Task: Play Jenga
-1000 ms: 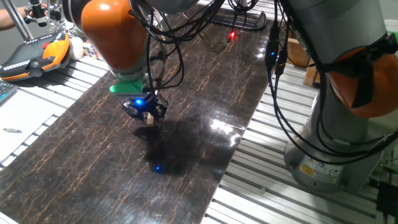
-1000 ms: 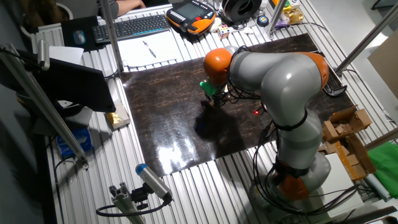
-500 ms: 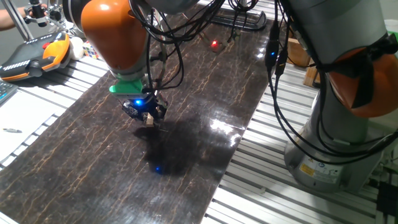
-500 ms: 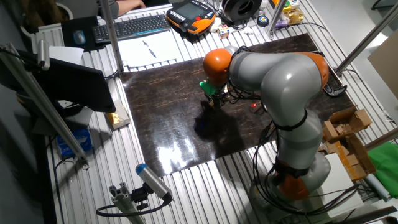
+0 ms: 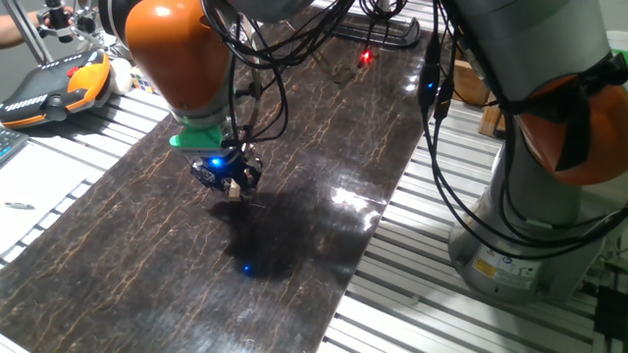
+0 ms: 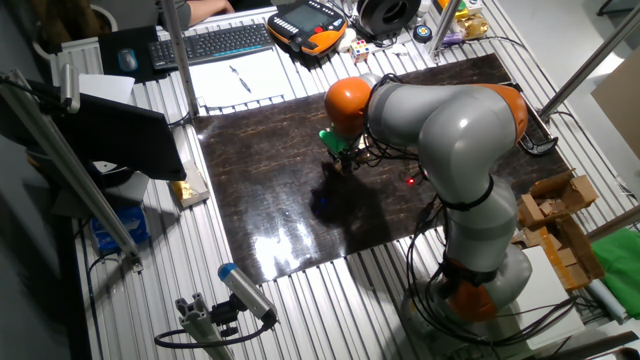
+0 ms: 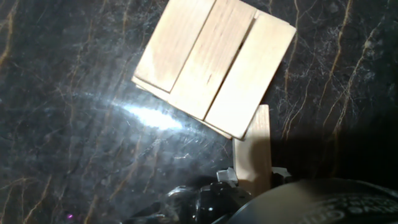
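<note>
One robot arm [image 6: 440, 130] reaches over a dark, marble-patterned counter [image 5: 324, 147]. Its pincer [image 5: 232, 185] hangs low above the middle of the counter, below an orange joint and a green collar, with a blue light glowing at the wrist.

The hand view looks straight down on the Jenga stack [image 7: 214, 62]. Three pale wooden blocks lie side by side as the top layer, forming a tilted square on the counter. The edge of a lower layer peeks out along the stack's lower left side; how many layers sit underneath cannot be told. A fourth block [image 7: 254, 152] is separate, standing upright between the pincer's fingers, which are closed narrowly on one end. Its other end lies just beside the near corner of the stack; whether it touches cannot be told.

The fixed views hardly show the stack, as the arm hides most of it. From one fixed view the held block appears only as a small pale piece at the pincer tip. The other fixed view shows things off the counter: one keyboard [image 6: 215, 42], one orange and black hand controller [image 6: 312, 22], and one sheet of paper with a pen [image 6: 245, 78].
</note>
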Robot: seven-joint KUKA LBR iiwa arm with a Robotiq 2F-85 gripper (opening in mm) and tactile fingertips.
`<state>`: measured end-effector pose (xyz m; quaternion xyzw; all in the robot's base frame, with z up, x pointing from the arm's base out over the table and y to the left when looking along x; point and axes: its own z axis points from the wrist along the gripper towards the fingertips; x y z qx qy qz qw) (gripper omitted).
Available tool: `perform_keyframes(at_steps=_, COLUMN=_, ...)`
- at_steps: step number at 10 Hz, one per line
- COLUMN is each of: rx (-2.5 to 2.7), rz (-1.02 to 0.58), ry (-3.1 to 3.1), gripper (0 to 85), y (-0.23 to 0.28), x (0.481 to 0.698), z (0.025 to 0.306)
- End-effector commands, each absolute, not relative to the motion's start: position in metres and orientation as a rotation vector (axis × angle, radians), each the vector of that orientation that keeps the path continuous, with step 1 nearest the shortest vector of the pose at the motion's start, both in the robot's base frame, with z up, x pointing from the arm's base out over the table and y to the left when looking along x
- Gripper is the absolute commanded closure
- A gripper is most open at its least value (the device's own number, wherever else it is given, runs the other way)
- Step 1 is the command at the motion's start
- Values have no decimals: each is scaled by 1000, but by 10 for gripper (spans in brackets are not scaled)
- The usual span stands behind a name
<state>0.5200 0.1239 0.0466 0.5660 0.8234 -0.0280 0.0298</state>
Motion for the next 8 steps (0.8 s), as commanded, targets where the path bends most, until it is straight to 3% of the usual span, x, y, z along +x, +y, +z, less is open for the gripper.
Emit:
perform_keyframes(at_steps=1, rx=1745, rz=-85, ry=2538, gripper=563, y=124, x=520, z=46)
perform_keyframes(at_steps=8, rx=1716, rz=-87, ry=2562, gripper=563, y=118, x=518, z=42)
